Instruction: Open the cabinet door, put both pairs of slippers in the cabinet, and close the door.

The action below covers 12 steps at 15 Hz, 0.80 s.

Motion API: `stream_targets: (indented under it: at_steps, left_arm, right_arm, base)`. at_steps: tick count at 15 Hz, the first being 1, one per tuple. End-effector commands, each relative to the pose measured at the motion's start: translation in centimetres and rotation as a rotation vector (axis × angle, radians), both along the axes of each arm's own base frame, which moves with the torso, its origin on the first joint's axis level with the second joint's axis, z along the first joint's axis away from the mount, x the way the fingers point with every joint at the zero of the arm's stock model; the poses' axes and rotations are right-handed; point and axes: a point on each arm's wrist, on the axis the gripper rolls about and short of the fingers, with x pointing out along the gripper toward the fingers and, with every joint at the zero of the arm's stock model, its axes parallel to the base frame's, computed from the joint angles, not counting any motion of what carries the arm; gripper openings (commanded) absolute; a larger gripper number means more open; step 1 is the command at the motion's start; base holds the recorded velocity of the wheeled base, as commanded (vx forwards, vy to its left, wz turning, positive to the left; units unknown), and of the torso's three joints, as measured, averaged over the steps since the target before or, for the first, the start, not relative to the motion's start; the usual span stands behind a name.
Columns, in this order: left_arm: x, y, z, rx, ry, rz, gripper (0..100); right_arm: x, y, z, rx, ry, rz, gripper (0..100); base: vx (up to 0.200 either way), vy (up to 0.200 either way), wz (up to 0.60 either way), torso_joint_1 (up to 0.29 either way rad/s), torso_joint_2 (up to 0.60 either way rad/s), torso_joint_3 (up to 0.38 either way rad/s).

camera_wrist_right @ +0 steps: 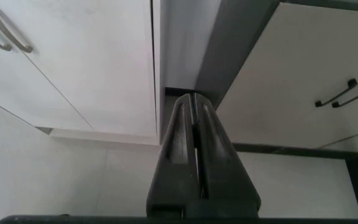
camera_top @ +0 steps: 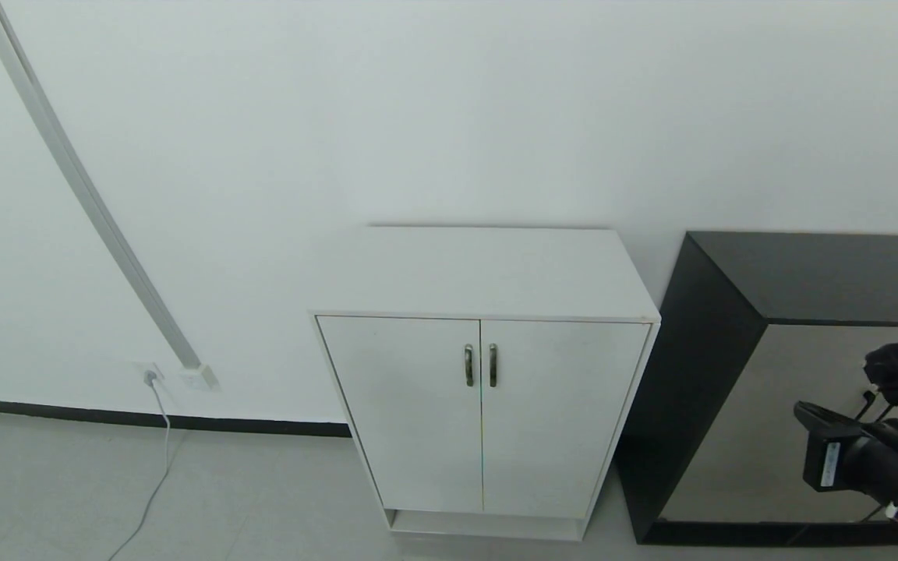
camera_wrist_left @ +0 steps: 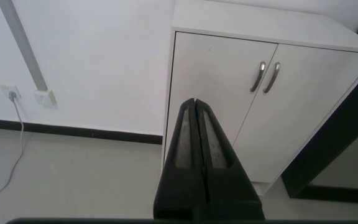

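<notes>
White cabinet [camera_top: 418, 413] shut; left hand [camera_wrist_left: 195, 101], right hand [camera_wrist_right: 196, 95] closed empty; right wrist catches black handles [camera_wrist_right: 337, 94].

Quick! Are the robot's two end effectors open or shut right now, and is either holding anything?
Left end effector: closed, holding nothing.
Right end effector: closed, holding nothing.

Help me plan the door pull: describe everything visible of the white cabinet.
The white cabinet is an upright box of smooth matte board, standing on the grey floor with its back to the white wall. Its two doors are shut, meeting at a centre seam; a vertical metal bar handle sits on each beside that seam, the left handle and the right handle. Under the doors is a low open recess. A black cabinet stands close on the robot's right.
</notes>
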Motion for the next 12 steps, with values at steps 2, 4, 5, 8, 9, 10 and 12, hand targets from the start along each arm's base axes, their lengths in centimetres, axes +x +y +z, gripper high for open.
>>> stream_targets:
  at_steps: [2,4,5,8,9,10,12]
  left_arm:
    - [0.0,0.0,0.0,0.000,0.001,0.000,0]
    - [0.0,0.0,0.0,0.000,0.001,0.000,0]
    - [0.0,0.0,0.0,0.000,0.001,0.000,0]
    - [0.0,0.0,0.0,0.000,0.001,0.000,0]
    - [0.0,0.0,0.0,0.000,0.001,0.000,0]
    - [0.0,0.0,0.0,0.000,0.001,0.000,0]
    - [0.0,0.0,0.0,0.000,0.001,0.000,0]
  right_arm:
    - [-3.7,-1.4,-0.3,0.014,-0.038,0.000,0]
    - [-4.9,-1.8,-0.5,0.019,-0.051,-0.006,0]
    - [-5.7,-2.3,-0.6,0.023,-0.064,-0.017,0]
    - [-7.5,-3.0,-0.6,0.022,-0.055,-0.020,0]
    - [-8.1,-3.2,-0.7,0.022,-0.053,-0.019,0]
    - [-8.5,-3.3,-0.7,0.021,-0.052,-0.017,0]
    - [-10.3,-3.9,-1.3,0.013,-0.019,-0.005,0]
  base:
    - [0.000,0.000,0.00,0.000,0.00,0.000]
    - [0.000,0.000,0.00,0.000,0.00,0.000]
    - [0.000,0.000,0.00,0.000,0.00,0.000]
    - [0.000,0.000,0.00,0.000,0.00,0.000]
    - [0.000,0.000,0.00,0.000,0.00,0.000]
    - [0.000,0.000,0.00,0.000,0.00,0.000]
    - [0.000,0.000,0.00,0.000,0.00,0.000]
